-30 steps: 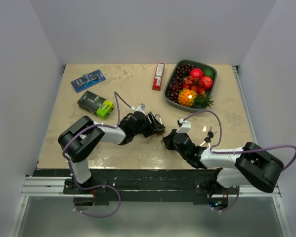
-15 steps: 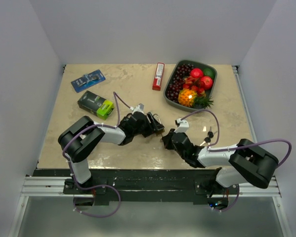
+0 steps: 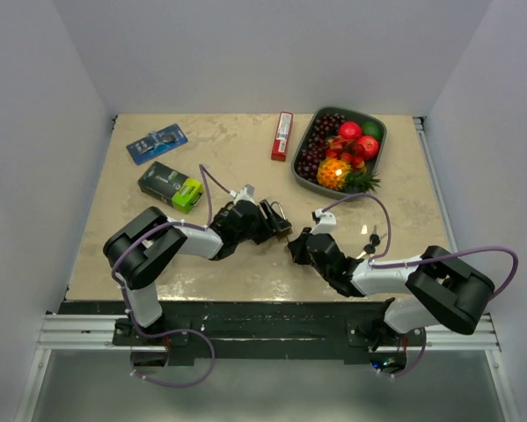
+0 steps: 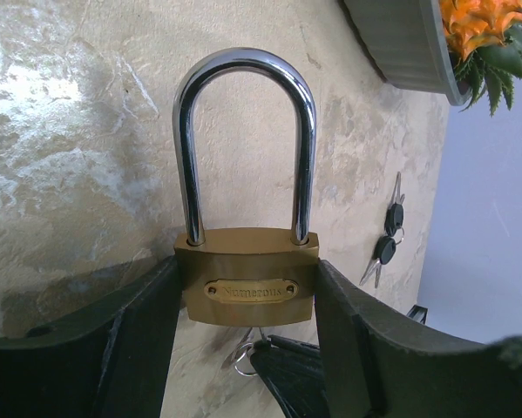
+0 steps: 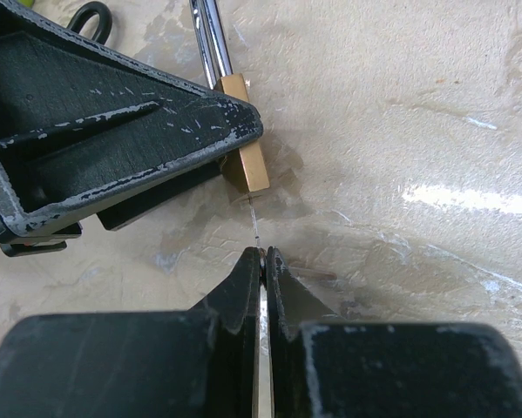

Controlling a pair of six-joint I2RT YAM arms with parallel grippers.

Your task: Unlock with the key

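I note left gripper [image 4: 247, 315] clamped on the padlock [image 4: 247, 286], right gripper [image 5: 262, 258] pinching the key [image 5: 254, 222] at its base (depth unclear); insertion step, I judge, next seat fully and turn

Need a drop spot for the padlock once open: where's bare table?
Free: back strip between blue blister pack and red bar; right edge beyond black-headed keys. Crowded: centre, left pincer gripping brass padlock, right pincer holding thin metal key at its base.

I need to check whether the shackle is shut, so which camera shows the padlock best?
Left wrist: the padlock fills the frame, face-on, both shackle legs seated. Right wrist shows only its brass edge and part of the shackle, side-on; the top view, a tiny glint.
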